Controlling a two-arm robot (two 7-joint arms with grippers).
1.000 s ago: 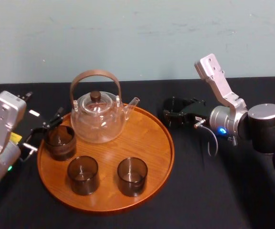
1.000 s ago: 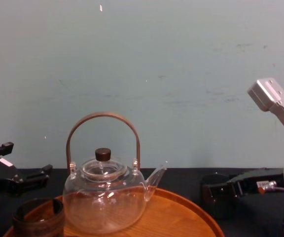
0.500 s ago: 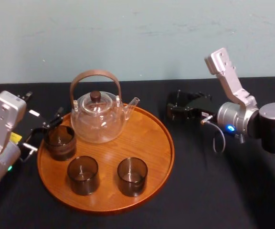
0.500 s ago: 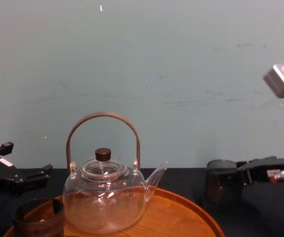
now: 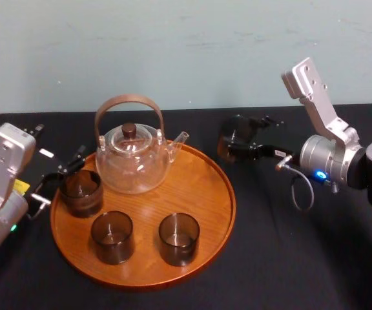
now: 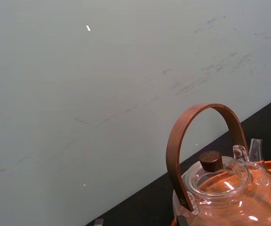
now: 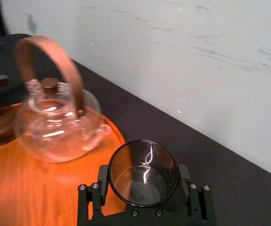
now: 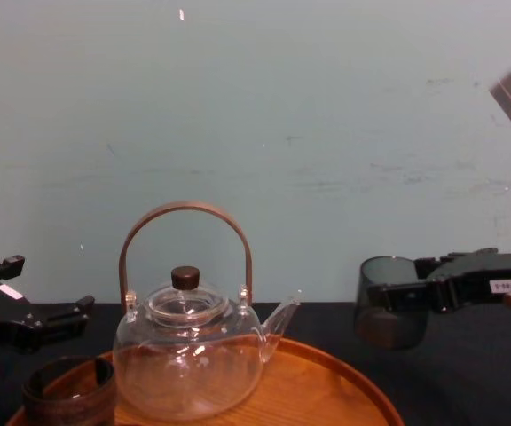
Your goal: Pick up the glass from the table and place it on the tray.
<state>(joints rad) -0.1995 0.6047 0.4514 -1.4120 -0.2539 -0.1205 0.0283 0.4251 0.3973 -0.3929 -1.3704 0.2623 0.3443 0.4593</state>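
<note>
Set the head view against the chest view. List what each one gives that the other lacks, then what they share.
The head view adds two smooth tumblers standing at the near side of the tray, and that tray's whole round rim. The chest view adds the glass seen side-on, its base apparently raised off the table, clamped by the right gripper. Both share the teapot, the ribbed cup, the left gripper open beside that cup, and the glass held near the tray's right rear edge.
</note>
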